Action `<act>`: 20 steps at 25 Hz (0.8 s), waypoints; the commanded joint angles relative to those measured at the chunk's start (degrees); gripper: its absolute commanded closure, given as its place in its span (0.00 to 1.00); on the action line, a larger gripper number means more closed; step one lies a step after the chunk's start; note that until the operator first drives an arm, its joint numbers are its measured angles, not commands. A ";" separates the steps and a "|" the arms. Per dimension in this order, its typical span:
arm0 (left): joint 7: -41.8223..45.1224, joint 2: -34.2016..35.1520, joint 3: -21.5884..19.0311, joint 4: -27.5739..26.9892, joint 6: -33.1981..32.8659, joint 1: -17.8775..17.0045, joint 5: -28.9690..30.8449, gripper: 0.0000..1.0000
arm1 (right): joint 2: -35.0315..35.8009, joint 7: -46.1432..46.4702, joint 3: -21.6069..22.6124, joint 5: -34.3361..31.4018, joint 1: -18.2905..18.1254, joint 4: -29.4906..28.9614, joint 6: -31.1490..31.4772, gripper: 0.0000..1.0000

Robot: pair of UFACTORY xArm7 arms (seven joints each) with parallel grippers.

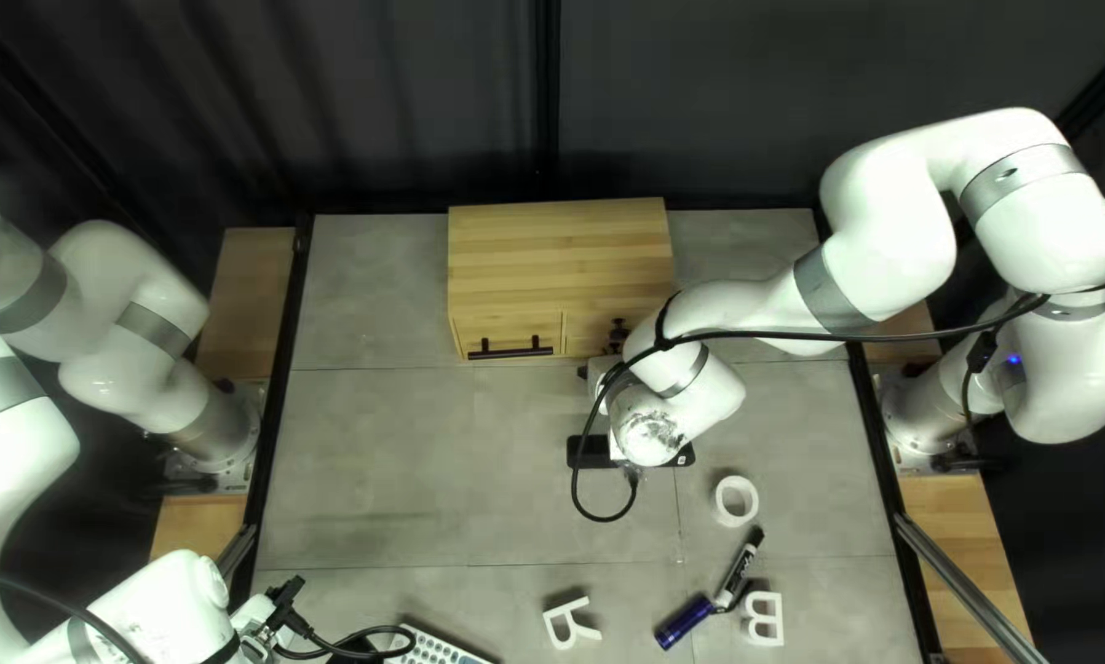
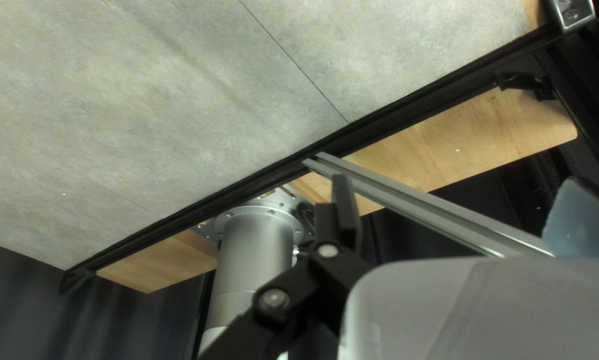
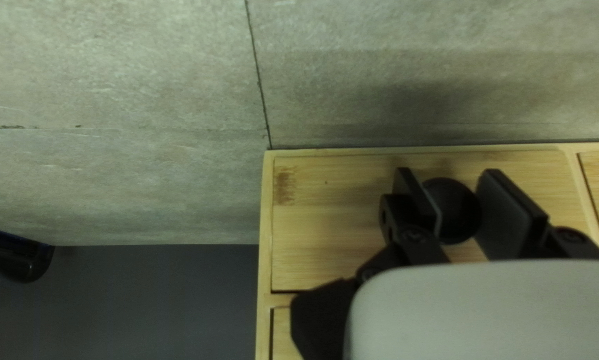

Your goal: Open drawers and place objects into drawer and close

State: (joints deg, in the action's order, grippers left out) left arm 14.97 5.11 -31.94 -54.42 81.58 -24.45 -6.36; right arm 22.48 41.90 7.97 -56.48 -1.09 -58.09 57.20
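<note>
Against the cabinet's point(image 1: 561, 264) near face, toward its right end: right gripper point(image 1: 614, 344), both fingers clamped on a round black knob point(image 3: 451, 210). That drawer point(image 3: 353, 227) looks flush in its frame. Left of it on the same face, another drawer carries a black bar handle point(image 1: 510, 352).

Left gripper point(image 1: 319, 621) well apart from the cabinet, off toward the table's near left corner, fingers spread, nothing seen held. Its wrist view takes in the black table edge point(image 2: 393, 110), the left arm's base and a silver rail point(image 2: 413, 203).

Loose things, all nearer than the cabinet: black box point(image 1: 592, 453) just before its right part, partly under the right arm; tape roll point(image 1: 721, 501) farther out and right; then black-and-white marker point(image 1: 739, 568), blue marker point(image 1: 684, 621) touching or nearly so, letter B point(image 1: 779, 615) beside them. Letter R point(image 1: 567, 606) straight out from the cabinet; keyboard point(image 1: 435, 646) left of that, cut by the view.

Room: wide grey tabletop point(image 1: 380, 455) runs from the cabinet to the left edge. Right side tighter, the right arm and its slack black cable point(image 1: 577, 474) crossing above.
</note>
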 commanded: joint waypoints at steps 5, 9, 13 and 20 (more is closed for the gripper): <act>0.00 0.00 0.00 0.00 0.00 0.00 0.00 0.00 | 0.05 -0.17 0.16 -0.12 0.34 -0.01 0.30 0.89; 0.00 0.00 0.00 0.00 0.00 0.00 0.00 0.00 | -0.18 -0.22 0.40 0.09 0.63 -0.01 0.65 0.90; 0.00 0.00 0.00 0.00 0.00 0.00 0.00 0.00 | -0.68 -0.31 0.62 0.28 0.86 0.30 0.97 0.91; 0.00 0.00 0.00 0.00 0.00 0.00 0.00 0.00 | -0.73 -0.81 1.07 0.47 1.58 0.16 1.66 0.92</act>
State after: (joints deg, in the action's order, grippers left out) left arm 14.97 5.11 -31.94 -54.42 81.58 -24.45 -6.36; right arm 21.59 41.32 8.91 -56.04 0.26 -57.88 58.75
